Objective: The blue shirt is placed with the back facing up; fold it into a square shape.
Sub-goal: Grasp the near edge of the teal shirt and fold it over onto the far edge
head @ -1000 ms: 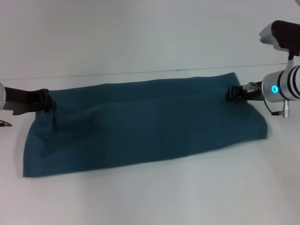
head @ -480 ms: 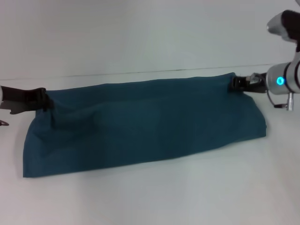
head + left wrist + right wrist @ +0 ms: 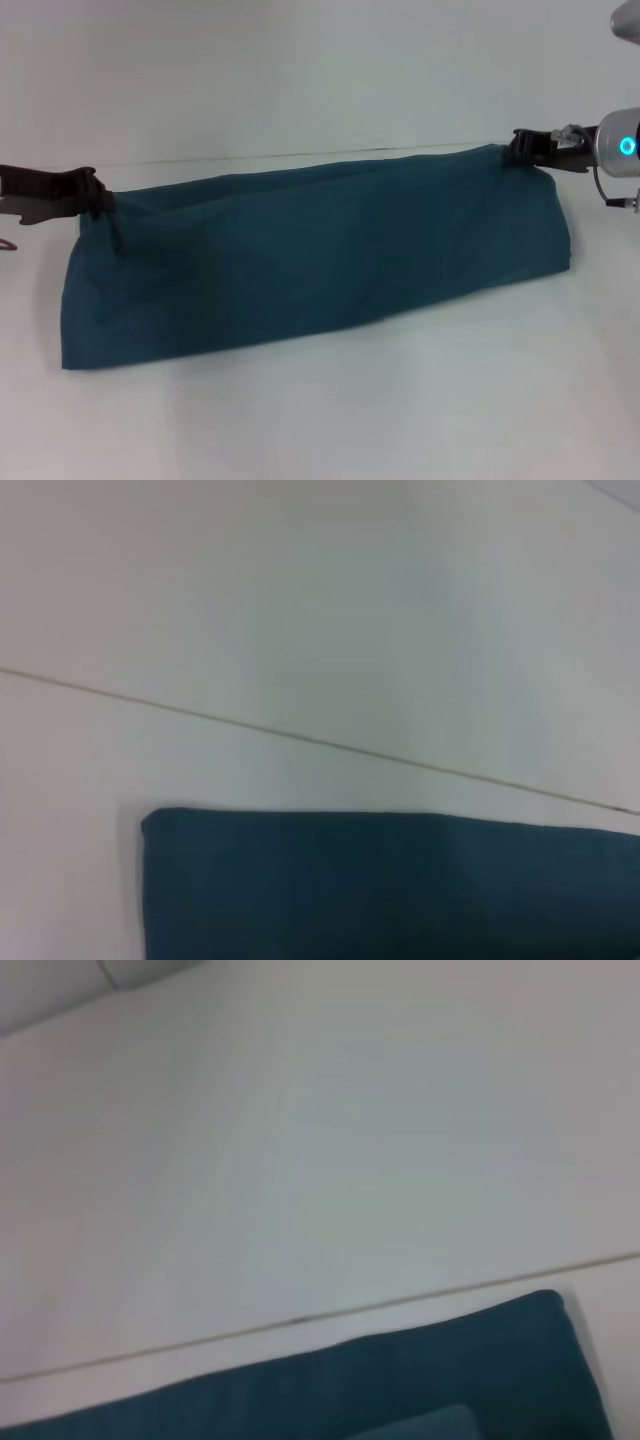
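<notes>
The blue shirt [image 3: 320, 255] is a long teal-blue band stretched across the white table, its far edge lifted taut and its near edge resting on the surface. My left gripper [image 3: 97, 200] is shut on the shirt's far left corner. At the far right corner my right gripper [image 3: 518, 150] is shut on the cloth, held slightly lower than the left. A plain part of the blue shirt [image 3: 390, 885] fills the low part of the left wrist view, and the blue shirt [image 3: 400, 1395] also shows in the right wrist view. No fingers show in either wrist view.
The white table [image 3: 330, 420] spreads in front of the shirt. A thin seam line [image 3: 300, 155] runs across the table just behind the cloth. A small reddish item [image 3: 6, 243] lies at the left edge.
Both grippers have risen and moved back with the shirt's far corners. The far edge is pulled tighter and higher, and the folds near the left corner have smoothed.
</notes>
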Motion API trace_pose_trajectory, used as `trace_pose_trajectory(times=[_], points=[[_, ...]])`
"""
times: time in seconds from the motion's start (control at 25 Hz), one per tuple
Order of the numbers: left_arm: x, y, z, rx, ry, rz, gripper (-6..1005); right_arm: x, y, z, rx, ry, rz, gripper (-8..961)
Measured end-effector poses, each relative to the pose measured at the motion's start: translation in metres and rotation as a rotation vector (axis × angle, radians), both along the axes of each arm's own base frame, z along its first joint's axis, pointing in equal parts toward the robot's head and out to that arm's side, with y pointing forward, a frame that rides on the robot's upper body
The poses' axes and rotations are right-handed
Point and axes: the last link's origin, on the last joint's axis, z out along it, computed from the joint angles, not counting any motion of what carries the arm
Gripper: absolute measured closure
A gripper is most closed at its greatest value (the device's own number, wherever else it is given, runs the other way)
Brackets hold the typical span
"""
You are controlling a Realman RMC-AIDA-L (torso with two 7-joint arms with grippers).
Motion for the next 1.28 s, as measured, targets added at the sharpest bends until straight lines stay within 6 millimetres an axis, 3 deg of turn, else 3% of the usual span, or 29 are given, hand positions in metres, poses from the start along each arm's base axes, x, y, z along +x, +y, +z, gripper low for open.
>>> trace_pose_trajectory(times=[0.4, 0.64, 0.92, 1.28], points=[[0.009, 0.005, 0.011, 0.063, -0.039, -0.025, 954, -0.007, -0.002, 0.011, 0.076, 0.089, 0.019, 935], [0.011, 0.009, 0.017, 0.099, -0.066, -0.030, 953, 0.000, -0.002, 0.013, 0.111, 0.096, 0.005, 935], [0.002, 0.016, 0.001, 0.128, -0.033, -0.007, 954, 0.013, 0.005, 0.003, 0.162, 0.032, -0.021, 936], [-0.003, 0.020, -0.008, 0.148, -0.011, 0.001, 954, 0.013, 0.015, -0.011, 0.191, -0.039, -0.004, 935]])
